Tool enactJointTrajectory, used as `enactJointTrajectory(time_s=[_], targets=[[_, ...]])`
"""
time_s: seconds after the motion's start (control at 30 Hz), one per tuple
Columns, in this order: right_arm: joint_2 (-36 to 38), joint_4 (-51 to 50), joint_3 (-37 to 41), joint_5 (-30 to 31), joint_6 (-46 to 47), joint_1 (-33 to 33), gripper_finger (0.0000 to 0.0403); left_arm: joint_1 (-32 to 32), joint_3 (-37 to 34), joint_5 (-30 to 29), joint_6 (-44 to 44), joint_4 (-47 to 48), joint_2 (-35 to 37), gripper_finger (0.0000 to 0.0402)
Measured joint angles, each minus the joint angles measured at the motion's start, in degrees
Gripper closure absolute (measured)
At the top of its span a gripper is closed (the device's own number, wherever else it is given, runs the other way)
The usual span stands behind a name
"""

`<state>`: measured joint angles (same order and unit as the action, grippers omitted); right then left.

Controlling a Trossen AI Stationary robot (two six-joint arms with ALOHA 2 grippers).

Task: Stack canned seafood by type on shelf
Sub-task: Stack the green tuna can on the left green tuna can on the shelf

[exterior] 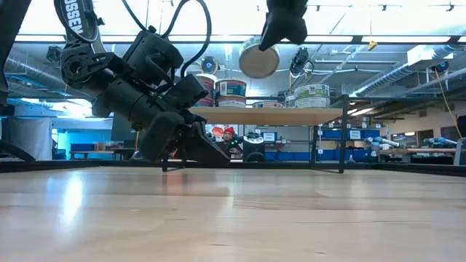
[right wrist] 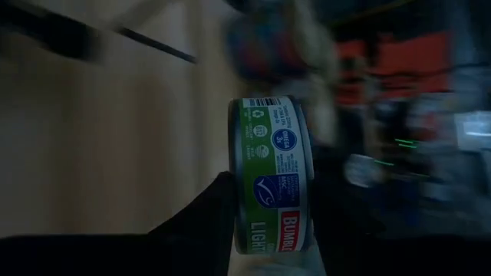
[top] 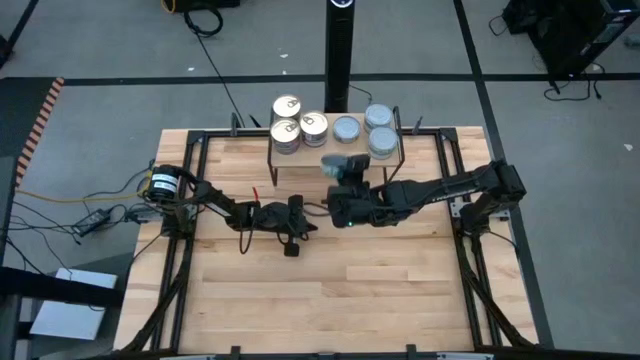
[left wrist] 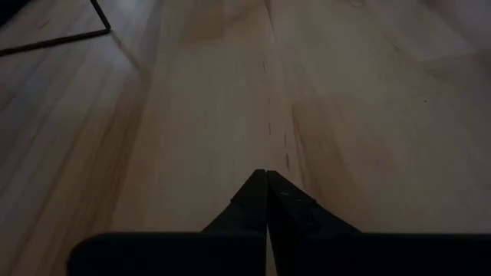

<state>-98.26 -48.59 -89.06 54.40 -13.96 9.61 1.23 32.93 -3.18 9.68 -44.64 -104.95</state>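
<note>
Right wrist view: the right hand (right wrist: 268, 230) grips a green-labelled tin (right wrist: 270, 176) edge-on, raised just in front of the shelf (top: 335, 150) and nearest its blue-grey stacks (top: 380, 128). The left hand (top: 290, 247), pinched shut, rests on the counter (top: 380, 290), farther from the shelf.

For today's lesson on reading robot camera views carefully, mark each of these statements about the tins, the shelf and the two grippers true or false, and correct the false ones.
1. The right gripper holds a tin with a green label. True.
2. The left gripper is open wide. False: its fingers are shut together, low over the table.
3. The held tin is lifted clear of the tabletop. True: the low view shows it up in the air.
4. The shelf is bare. False: tins already stand on it, gold-topped ones towards the left arm's side and grey-topped ones towards the right arm's side.
5. The left gripper grips a tin. False: it holds nothing.
</note>
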Motion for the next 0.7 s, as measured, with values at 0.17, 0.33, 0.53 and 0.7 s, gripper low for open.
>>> enactJointTrajectory(time_s=[0.17,0.33,0.53,0.7], targets=[[0.0,0.4,0.0,6.6,-6.3,-4.7,0.0253,0.0,0.0,0.5,-1.1,0.6,0.0,0.0396],[-0.1,0.4,0.0,6.6,-8.7,-10.1,0.0253,0.0,0.0,0.5,-1.1,1.5,0.0,0.0396],[-0.1,2.2,0.5,3.9,-12.4,-16.5,0.0253,0.0,0.0,0.5,-1.1,2.0,0.0,0.0397],[-0.1,9.0,3.7,2.6,-18.7,-19.8,0.0253,0.0,0.0,0.5,-1.1,1.9,0.0,0.0397]])
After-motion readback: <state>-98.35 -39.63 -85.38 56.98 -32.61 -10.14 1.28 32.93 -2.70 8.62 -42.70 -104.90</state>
